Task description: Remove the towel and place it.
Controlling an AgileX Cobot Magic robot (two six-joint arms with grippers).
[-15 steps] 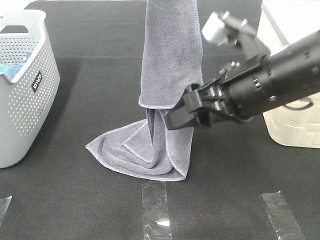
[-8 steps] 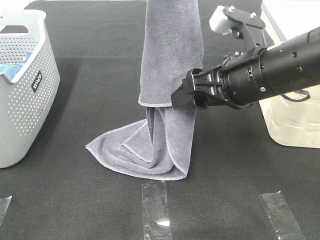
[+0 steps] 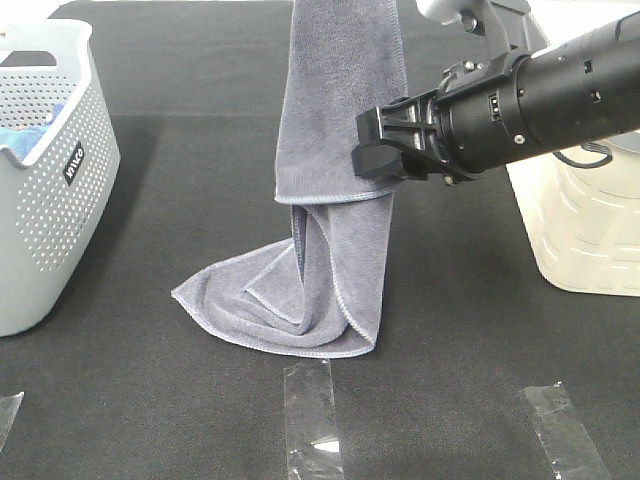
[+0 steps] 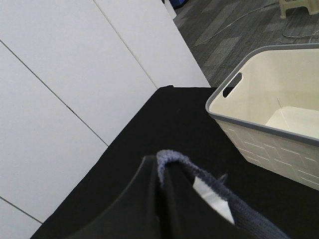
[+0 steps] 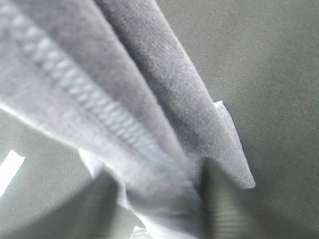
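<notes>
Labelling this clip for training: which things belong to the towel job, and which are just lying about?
Job: towel, left tool, right tool.
Lying about, untouched: perforated grey basket, blue cloth inside it, cream bin, tape strips.

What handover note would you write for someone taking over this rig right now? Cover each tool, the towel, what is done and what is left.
Left tool: shut on the towel at its hem, holding it up.
Right tool: fingers straddle one hanging edge; whether it clamps is unclear.
Towel: hangs upright, lower end crumpled on the table.
Done: towel is outside the basket.
Left: probably spread it flat, then release.
</notes>
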